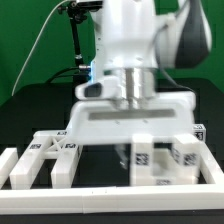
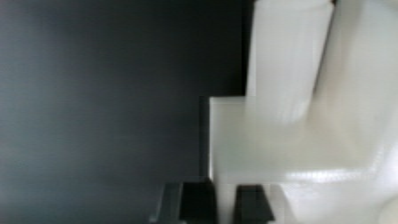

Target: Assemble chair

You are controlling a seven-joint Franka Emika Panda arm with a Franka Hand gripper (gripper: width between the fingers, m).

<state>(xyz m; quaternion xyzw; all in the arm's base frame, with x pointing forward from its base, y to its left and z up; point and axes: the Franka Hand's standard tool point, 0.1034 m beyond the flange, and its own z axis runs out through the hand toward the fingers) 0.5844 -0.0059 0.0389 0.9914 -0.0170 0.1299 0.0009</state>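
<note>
Over the middle of the black surface (image 1: 35, 105), white robot arm (image 1: 130, 40) hangs low, its dark fingers (image 2: 192, 203) narrow, nearly together; they pinch a white chair part. Right below the arm sits its own matte white flat hand, blurred. Wrist view: white stepped chair part (image 2: 285, 110) runs up to the fingers. Near the white rail (image 1: 110, 192) lie smaller white tagged chair blocks (image 1: 160, 158).

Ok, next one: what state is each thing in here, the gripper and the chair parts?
gripper: shut, down at the white parts; gripping one.
long bars: lying side by side at the exterior view's left, untouched.
tagged blocks: set close together at the exterior view's right, one gripped.
</note>
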